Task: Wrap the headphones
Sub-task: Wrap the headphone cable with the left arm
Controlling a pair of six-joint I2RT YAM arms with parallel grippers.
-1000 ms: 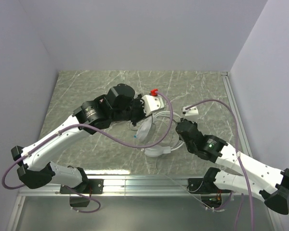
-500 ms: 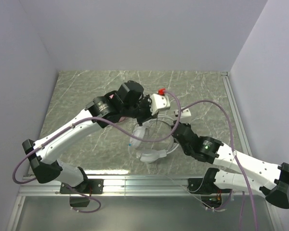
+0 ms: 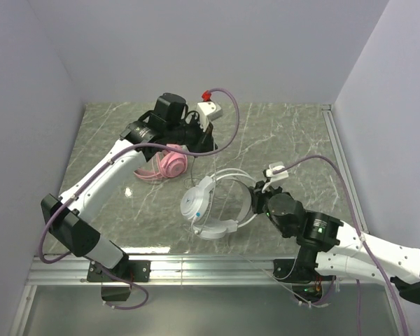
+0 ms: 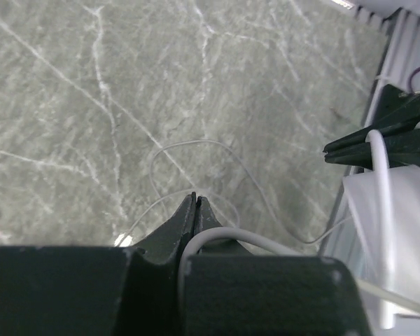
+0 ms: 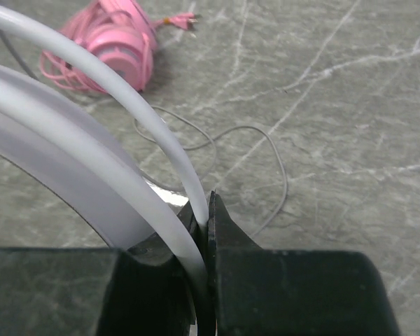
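The white headset [image 3: 211, 204] is held up above mid-table with its earcups toward the near side. My right gripper [image 3: 255, 199] is shut on its thin upper headband [image 5: 169, 133], pinched between the jaws [image 5: 204, 204]. My left gripper [image 3: 204, 140] is raised over the far middle of the table. Its jaws [image 4: 196, 203] are shut, with the white cable [image 4: 231, 235] looping through just behind the tips. More thin cable [image 4: 196, 145] lies in loops on the table below. The pink headset [image 3: 166, 165], with its cable wound round it, lies left of the white one and also shows in the right wrist view [image 5: 115, 50].
The marble tabletop [image 3: 287, 133] is walled at the back and both sides. A metal rail [image 3: 196, 264] runs along the near edge. Purple arm hoses [image 3: 227, 129] arc above the headsets. Thin cable [image 5: 276, 150] curls on the table beyond my right gripper.
My left arm has swung back and left, away from the white headset, with the cable, uncovering the pink headset. My right gripper has stayed at the headband and moved slightly nearer.
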